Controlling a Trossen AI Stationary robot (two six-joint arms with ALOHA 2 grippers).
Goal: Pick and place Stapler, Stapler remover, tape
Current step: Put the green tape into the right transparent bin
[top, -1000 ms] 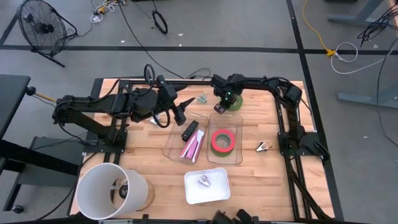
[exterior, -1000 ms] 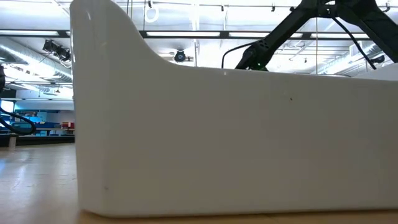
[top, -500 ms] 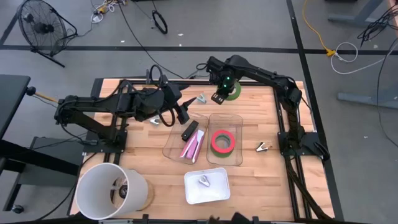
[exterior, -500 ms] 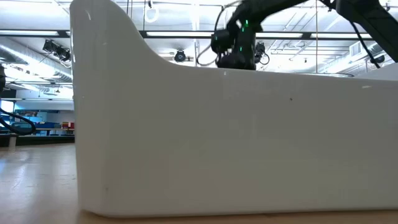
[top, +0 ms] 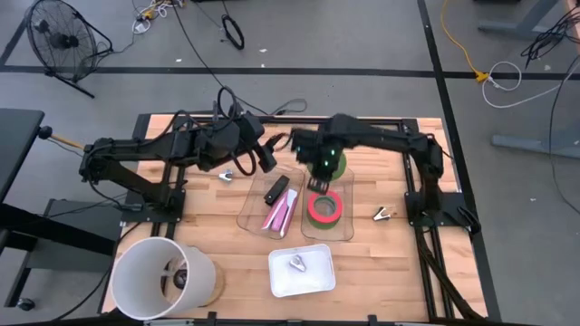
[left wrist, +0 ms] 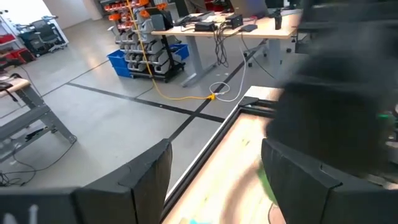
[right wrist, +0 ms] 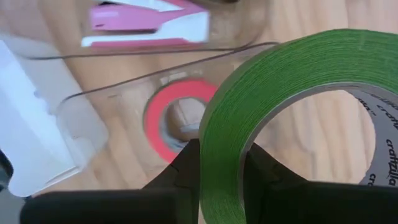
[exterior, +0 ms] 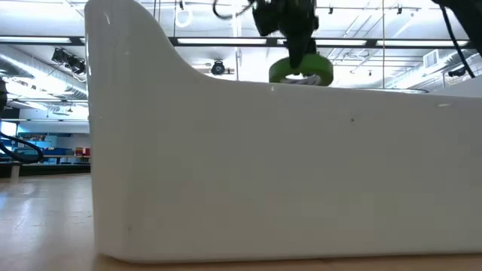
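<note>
My right gripper [top: 323, 172] is shut on a green tape ring [top: 337, 163] and holds it in the air over the far end of the right clear tray [top: 344, 231]. A red tape ring [top: 324, 206] lies flat in that tray. A second green ring shows under the red one. A pink and white stapler [top: 281, 214] and a black item [top: 276, 188] lie in the left clear tray. One stapler remover [top: 297, 263] lies in the white tray, another [top: 382, 214] on the table. My left gripper [top: 268, 154] hangs open and empty left of the green ring. My right gripper pinches the green ring's wall [right wrist: 221, 163] between its two fingers, one finger [right wrist: 264, 168] inside the open centre and one [right wrist: 185, 165] outside. The fingers come from above. The ring [exterior: 301, 69] hangs below the gripper, lifted clear of the tray and table.
A white tray [top: 317, 281] stands near the front edge, and its wall [exterior: 226, 165] fills the low view. A white bucket [top: 163, 276] stands at the near left corner. A small metal item [top: 227, 175] lies under my left arm.
My right gripper has lifted the green ring off the table's far side, then carried it toward the near edge and a little left. The ring now hangs over the far end of the tray that holds the red ring.
</note>
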